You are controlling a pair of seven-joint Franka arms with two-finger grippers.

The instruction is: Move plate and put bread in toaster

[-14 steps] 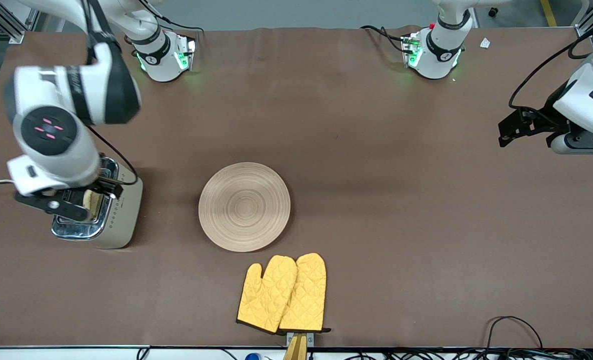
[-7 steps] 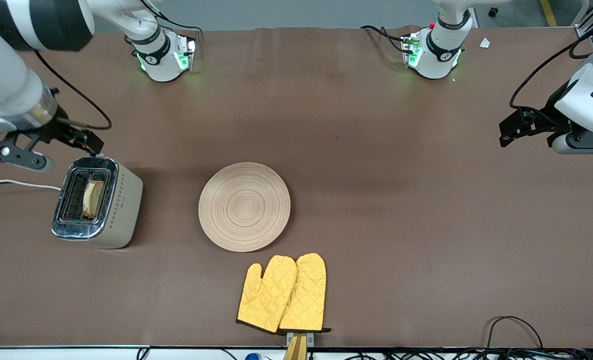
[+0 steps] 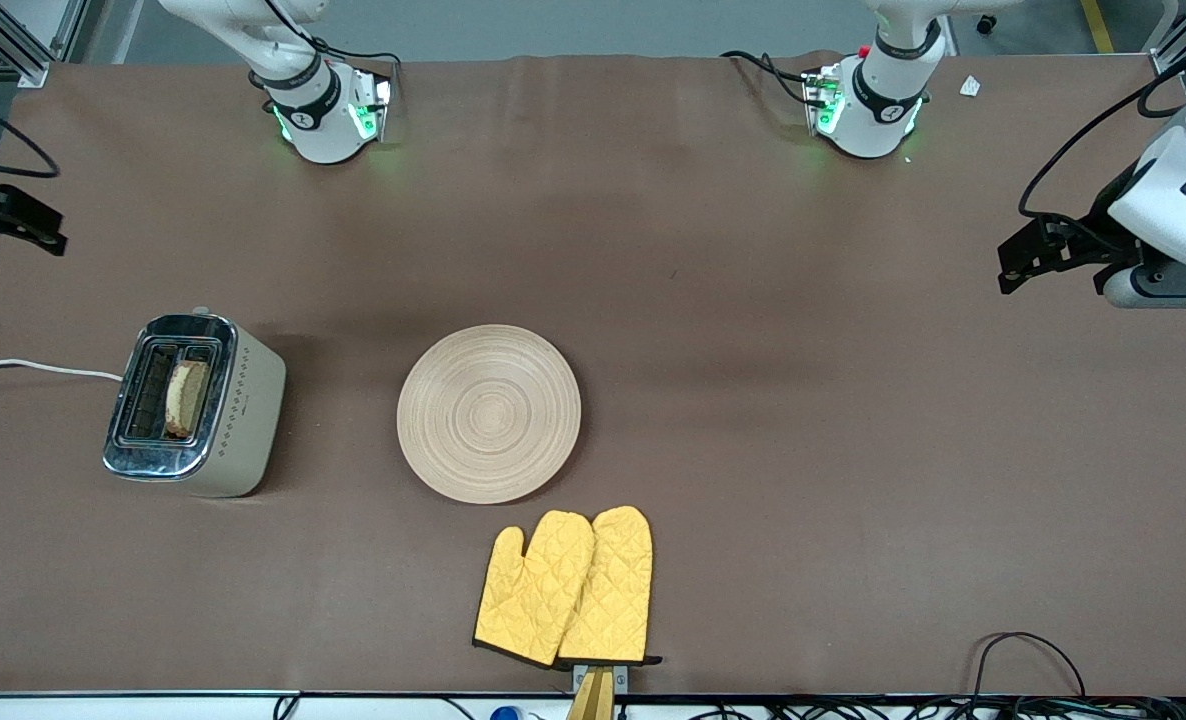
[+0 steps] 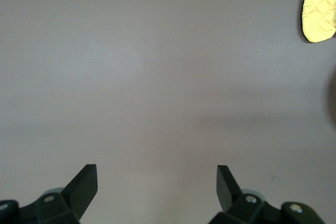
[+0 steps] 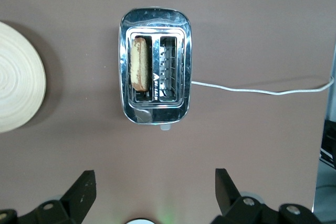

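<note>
The toaster stands toward the right arm's end of the table, its white cord trailing off the edge. The bread stands on edge in the slot nearer the plate, which lies flat at mid-table. The right wrist view shows toaster, bread and the plate's rim far below. My right gripper is open and empty, high above the table beside the toaster; only a black part shows in the front view. My left gripper is open and empty, waiting over the left arm's end.
A pair of yellow oven mitts lies nearer the front camera than the plate, by the table's edge; one mitt tip shows in the left wrist view. Cables lie along the near edge.
My right gripper has risen away from the toaster and swung out toward the right arm's end of the table. The bread stays in the slot. The left arm has not moved.
</note>
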